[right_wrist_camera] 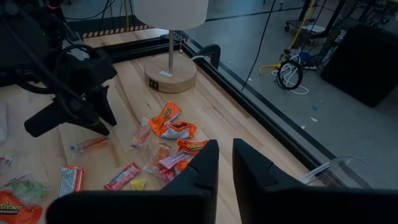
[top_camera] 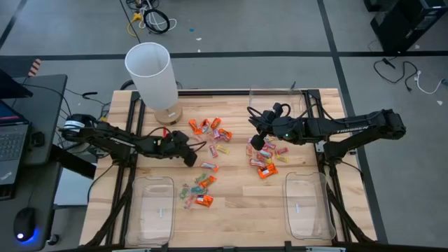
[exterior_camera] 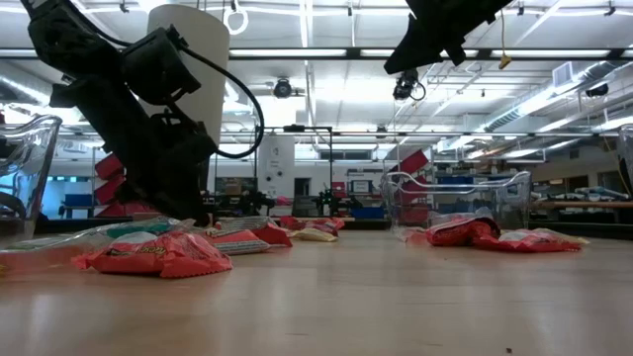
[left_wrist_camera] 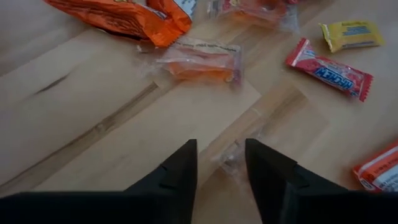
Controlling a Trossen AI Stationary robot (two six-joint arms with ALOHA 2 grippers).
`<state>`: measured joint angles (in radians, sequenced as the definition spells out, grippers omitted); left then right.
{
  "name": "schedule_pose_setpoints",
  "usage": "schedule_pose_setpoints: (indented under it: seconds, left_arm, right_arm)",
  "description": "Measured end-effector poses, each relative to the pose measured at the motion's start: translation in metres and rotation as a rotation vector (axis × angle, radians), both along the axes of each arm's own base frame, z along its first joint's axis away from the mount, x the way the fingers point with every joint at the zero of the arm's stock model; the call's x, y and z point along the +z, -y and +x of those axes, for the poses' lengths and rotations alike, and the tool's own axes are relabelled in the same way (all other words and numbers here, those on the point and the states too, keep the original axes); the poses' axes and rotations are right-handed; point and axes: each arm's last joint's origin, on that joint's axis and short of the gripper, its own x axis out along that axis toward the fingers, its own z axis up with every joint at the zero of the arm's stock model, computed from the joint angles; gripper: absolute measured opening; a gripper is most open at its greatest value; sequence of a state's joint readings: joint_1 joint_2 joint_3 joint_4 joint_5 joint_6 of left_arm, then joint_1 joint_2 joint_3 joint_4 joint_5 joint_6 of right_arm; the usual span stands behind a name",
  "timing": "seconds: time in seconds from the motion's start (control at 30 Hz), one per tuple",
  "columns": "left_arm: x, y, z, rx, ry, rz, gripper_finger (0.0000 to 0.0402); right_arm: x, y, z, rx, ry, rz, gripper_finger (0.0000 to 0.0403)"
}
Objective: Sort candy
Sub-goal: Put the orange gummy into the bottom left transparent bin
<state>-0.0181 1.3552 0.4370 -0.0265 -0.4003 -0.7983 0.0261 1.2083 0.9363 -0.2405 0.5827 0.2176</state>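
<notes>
Between our left fingers point(left_wrist_camera: 221, 163), spread and grasping nothing, a clear-wrapped candy point(left_wrist_camera: 233, 155) lay at twelve o'clock, lengthwise along the gap.

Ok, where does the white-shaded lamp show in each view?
High view: lamp at the table's far edge, left of centre.
Low view: its white shade, upper left.
Left wrist view: not in it.
Right wrist view: top centre, wooden base on the table.
Shared landmark: the left gripper, near the lamp.
</notes>
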Motion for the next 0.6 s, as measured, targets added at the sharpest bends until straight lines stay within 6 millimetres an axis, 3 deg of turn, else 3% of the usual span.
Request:
schedule_pose_setpoints:
  seconds: [0.2, 0.6]
  left_arm:
    - [0.0, 0.0002, 0.0001, 0.012, 0.008, -0.02, 0.0185]
    - [-0.0011, 0.0002, 0.0004, 0.028, 0.012, -0.031, 0.0188]
  right_arm:
    - [0.0, 0.0, 0.0, 0.0, 0.0, 0.0, 0.004]
    - [0.0, 0.0, 0.0, 0.0, 0.0, 0.0, 0.0044]
